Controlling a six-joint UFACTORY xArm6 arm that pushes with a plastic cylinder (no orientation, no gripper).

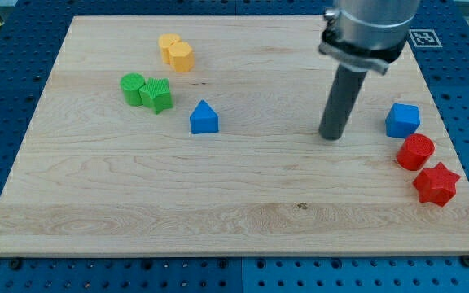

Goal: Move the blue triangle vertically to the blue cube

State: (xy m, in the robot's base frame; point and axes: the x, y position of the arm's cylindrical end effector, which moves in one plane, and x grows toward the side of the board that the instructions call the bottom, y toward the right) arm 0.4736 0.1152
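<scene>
The blue triangle [203, 118] lies on the wooden board [234, 212], left of centre. The blue cube [402, 120] sits near the board's right edge, at about the same height in the view. My tip [330, 137] rests on the board between them, well to the right of the triangle and a short way left of the cube. It touches neither block.
Two yellow blocks [176, 52] sit together near the top. Two green blocks [146, 90] sit left of the triangle. A red cylinder [415, 151] and a red star [436, 183] lie just below the blue cube. The arm's grey body [369, 28] hangs over the top right.
</scene>
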